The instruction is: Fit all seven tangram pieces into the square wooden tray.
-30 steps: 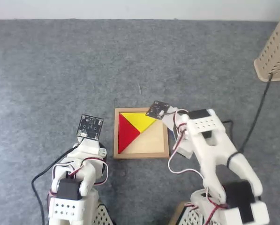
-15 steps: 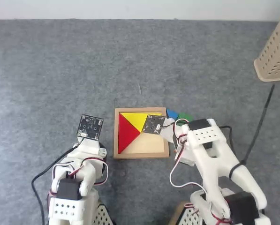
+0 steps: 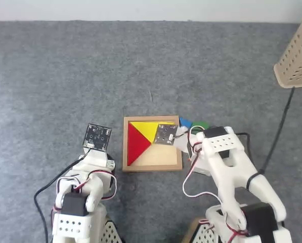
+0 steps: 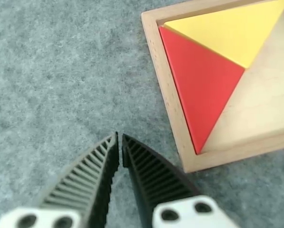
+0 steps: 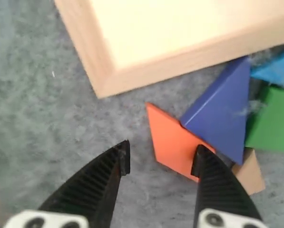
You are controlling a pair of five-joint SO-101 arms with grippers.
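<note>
The square wooden tray lies mid-table holding a red triangle and a yellow triangle. My left gripper is shut, hovering over carpet beside the tray's corner, near the red triangle and yellow triangle. My right gripper is open, low over the carpet just off the tray's corner. An orange piece lies between its fingers, touching one of them. A dark blue triangle, a green piece, a light blue piece and a tan piece crowd beside it.
A perforated cream basket stands at the far right edge, a black cable running from near it down to the right arm. Blue and green pieces peek out past the right arm. Grey carpet covers the table.
The right arm has swung from the tray's right rim toward its near corner and lowered over the loose pieces, uncovering the blue and green ones. The left arm has not moved.
</note>
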